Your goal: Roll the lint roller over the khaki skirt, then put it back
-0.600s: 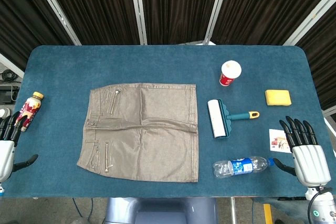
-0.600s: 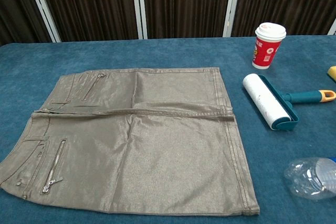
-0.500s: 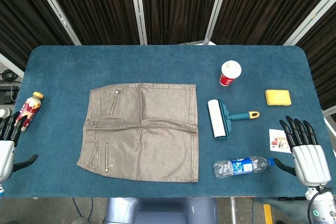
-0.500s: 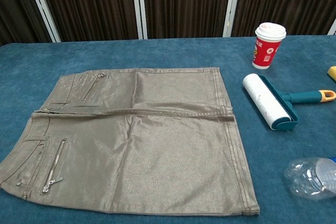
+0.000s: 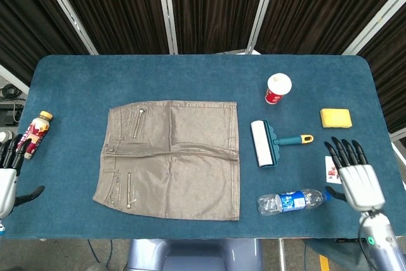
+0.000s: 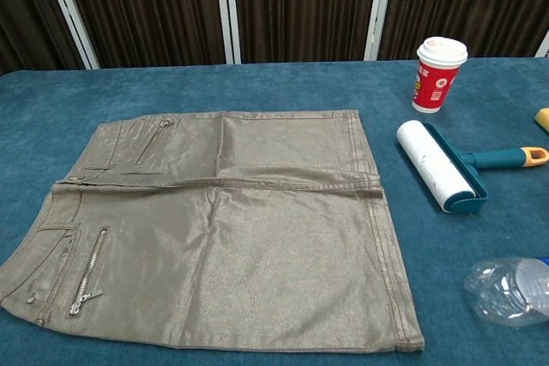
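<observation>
The khaki skirt (image 5: 170, 157) (image 6: 214, 229) lies flat at the middle of the blue table. Right of it rests the lint roller (image 5: 266, 143) (image 6: 446, 167), its white roll beside the skirt's edge and its teal handle with a yellow tip pointing right. My right hand (image 5: 354, 174) hovers open at the table's front right, fingers spread, a good way right of the roller's handle. At the front left edge my left hand (image 5: 9, 172) is open and holds nothing. Neither hand shows in the chest view.
A red and white paper cup (image 5: 278, 88) (image 6: 438, 74) stands behind the roller. A yellow sponge (image 5: 335, 117) lies at the right. A plastic water bottle (image 5: 293, 200) (image 6: 511, 289) lies in front of the roller. A small card (image 5: 332, 169) is partly under my right hand. A drink bottle (image 5: 37, 132) lies far left.
My right hand has moved left and a little forward over the table, now covering part of the small card. The left hand has barely shifted.
</observation>
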